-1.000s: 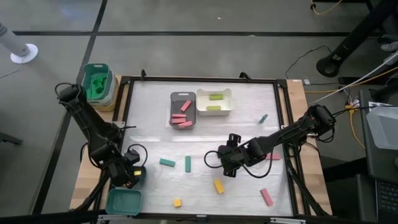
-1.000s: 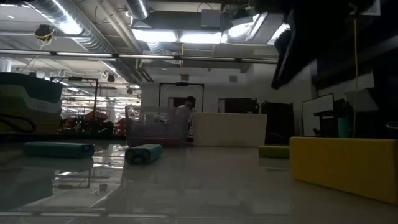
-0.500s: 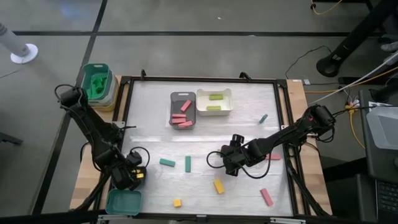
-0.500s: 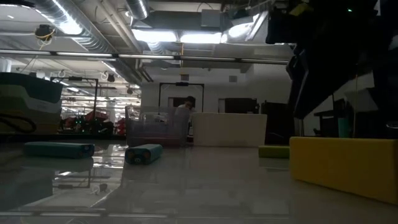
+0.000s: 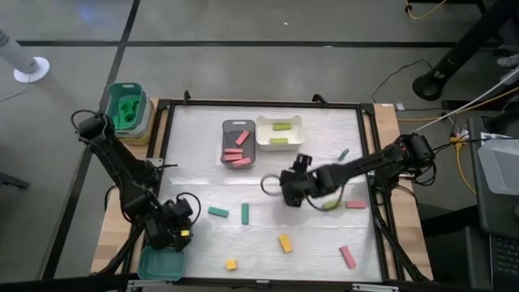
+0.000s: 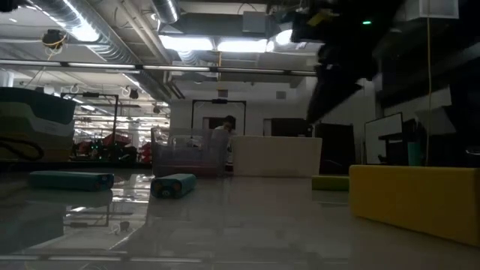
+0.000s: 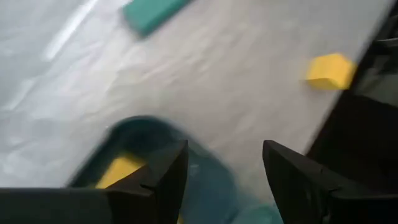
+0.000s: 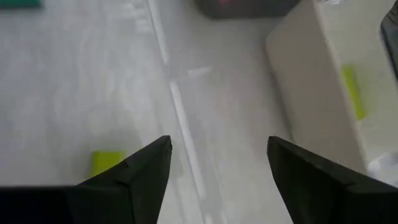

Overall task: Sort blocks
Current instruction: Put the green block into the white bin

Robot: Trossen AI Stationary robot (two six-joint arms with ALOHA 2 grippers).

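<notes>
Both sets of jaws are wide and empty. My left gripper (image 5: 173, 231) hangs over the teal tray (image 5: 160, 264) at lower left, a yellow block (image 7: 121, 170) already inside. My right gripper (image 5: 289, 183) sits mid-frame just below the white tray (image 5: 280, 144). A light green block (image 8: 107, 162) lies close under it: I'd drop straight down and square the jaws across its short side before closing.

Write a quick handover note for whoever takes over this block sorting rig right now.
Left gripper: open, empty, over the teal plastic tray, which holds a yellow block.
Right gripper: open, empty, mid-table.
Done: pink bars in the grey tray, light green bars in the white tray.
Left on the table: three teal bars, two loose pink bars, a yellow bar, a yellow cube, a light green block.
</notes>
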